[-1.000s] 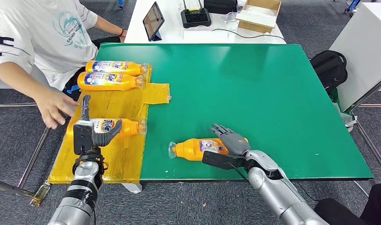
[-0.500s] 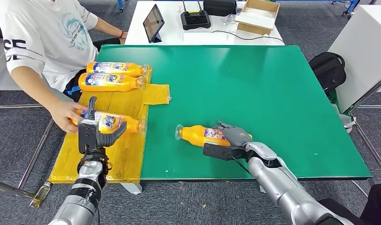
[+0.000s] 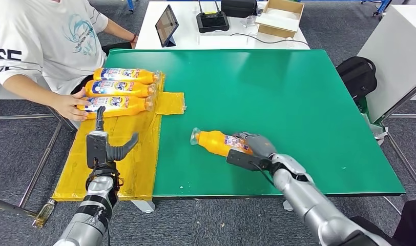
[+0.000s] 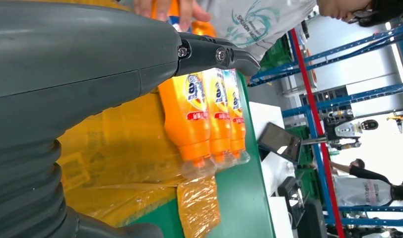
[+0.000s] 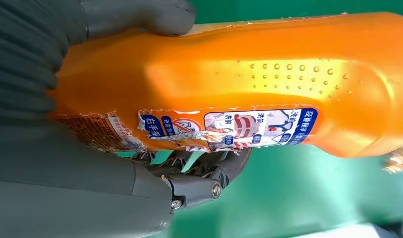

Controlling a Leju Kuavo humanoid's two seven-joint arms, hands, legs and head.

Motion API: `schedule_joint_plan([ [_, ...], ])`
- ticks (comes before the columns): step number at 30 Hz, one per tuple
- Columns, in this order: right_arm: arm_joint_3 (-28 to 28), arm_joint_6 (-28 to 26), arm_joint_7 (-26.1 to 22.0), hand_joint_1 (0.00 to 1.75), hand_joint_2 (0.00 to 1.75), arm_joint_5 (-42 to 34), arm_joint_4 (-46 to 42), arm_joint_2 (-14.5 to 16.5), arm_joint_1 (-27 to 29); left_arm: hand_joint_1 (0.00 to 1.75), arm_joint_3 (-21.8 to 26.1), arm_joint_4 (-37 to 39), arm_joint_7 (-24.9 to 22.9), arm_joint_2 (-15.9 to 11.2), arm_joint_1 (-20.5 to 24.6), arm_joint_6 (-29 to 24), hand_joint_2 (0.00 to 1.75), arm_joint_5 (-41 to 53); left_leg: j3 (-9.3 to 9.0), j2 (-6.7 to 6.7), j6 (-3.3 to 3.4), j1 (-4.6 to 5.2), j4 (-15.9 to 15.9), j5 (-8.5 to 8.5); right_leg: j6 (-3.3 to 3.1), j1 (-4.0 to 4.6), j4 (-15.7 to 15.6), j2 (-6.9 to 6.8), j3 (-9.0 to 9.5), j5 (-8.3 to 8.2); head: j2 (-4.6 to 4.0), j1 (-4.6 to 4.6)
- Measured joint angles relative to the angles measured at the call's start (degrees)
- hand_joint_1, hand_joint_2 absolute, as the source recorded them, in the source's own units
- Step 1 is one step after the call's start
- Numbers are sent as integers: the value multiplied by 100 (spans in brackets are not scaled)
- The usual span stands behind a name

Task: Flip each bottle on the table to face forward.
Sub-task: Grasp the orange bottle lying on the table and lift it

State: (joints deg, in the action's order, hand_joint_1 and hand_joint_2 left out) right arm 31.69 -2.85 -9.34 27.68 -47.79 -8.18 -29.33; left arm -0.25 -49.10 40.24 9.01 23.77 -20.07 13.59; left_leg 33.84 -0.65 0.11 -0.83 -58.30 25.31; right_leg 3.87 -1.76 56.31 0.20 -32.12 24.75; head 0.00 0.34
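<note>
Orange detergent bottle [image 3: 220,142]: lay on its side on the green tabletop [image 3: 277,97], near the front edge, cap end pointing toward the yellow sheet [image 3: 125,148]; torn label visible along its side in the right wrist view [image 5: 229,126]

Right hand [image 3: 252,146]: wrapped around the base end of the orange detergent bottle, thumb on one side and dark fingers [image 5: 209,166] on the other, gripping it

Left hand [image 3: 106,143]: held above the yellow sheet, fingers spread, one raised upright, holding nothing

Row of three orange bottles [image 3: 119,89]: lay side by side, touching, at the far end of the yellow sheet, labels up, caps toward the green tabletop; also seen in the left wrist view [image 4: 209,119]

Person's hand [image 3: 70,105]: rested on the base of the nearest bottle of the row

Person in white T-shirt [image 3: 42,41]: seated beside the yellow sheet

Tablet [image 3: 167,23], black device [image 3: 213,20], cardboard box [image 3: 280,15]: on the white table beyond the green tabletop
</note>
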Motion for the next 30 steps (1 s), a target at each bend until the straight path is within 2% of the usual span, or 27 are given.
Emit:
schedule_joint_plan([
  [6,-709,-1592,-581,175,175,33,-1289,466,871,0,-23,-180,-51,115,-150,295,175,-50,39,-13,0,-2,0,-1,0,1,4,-3,-35,0,0,-2],
  [11,-1114,-1810,-657,175,175,56,-1973,686,1176,0,-93,-286,-86,194,-202,356,175,-62,55,-14,0,0,0,-1,1,-6,1,-6,-47,1,0,1],
  [13,-1256,-2064,-877,175,175,33,-2130,755,1278,0,-112,-316,-122,208,-214,480,175,-124,57,-14,0,2,0,-1,1,-9,0,-5,-49,0,0,1],
  [16,-1510,-2827,-1411,175,175,51,-2412,947,1415,0,-189,-376,-251,271,-243,871,175,-314,58,-15,0,5,-1,-1,1,-9,-1,-6,-53,0,0,-2],
  [20,-1787,-3544,-1731,175,175,231,-2745,1167,1537,0,-431,-546,-557,425,-310,1781,175,-915,60,-12,0,6,-1,0,1,-8,0,-4,-55,0,0,-1],
  [22,-1873,-3591,-1842,175,175,199,-2783,1232,1572,0,-592,-691,-704,481,-369,2430,175,-1355,62,-10,0,6,0,0,1,-8,0,-3,-56,0,0,-1],
  [25,-1921,-3349,-2080,175,175,60,-2712,1300,1596,0,-932,-1027,-855,497,-503,3437,175,-2006,64,-10,1,5,0,0,1,-8,0,-3,-57,0,0,-1],
  [27,-1923,-3249,-2208,175,175,25,-2615,1350,1608,0,-1148,-1245,-924,497,-578,3786,175,-2265,65,-11,1,5,0,0,1,-7,0,-4,-58,0,0,0],
  [30,-1923,-3166,-2334,175,175,-32,-2445,1434,1618,0,-1358,-1476,-1015,494,-647,4041,175,-2511,66,-11,1,4,0,0,1,-7,0,-4,-59,0,0,1],
])
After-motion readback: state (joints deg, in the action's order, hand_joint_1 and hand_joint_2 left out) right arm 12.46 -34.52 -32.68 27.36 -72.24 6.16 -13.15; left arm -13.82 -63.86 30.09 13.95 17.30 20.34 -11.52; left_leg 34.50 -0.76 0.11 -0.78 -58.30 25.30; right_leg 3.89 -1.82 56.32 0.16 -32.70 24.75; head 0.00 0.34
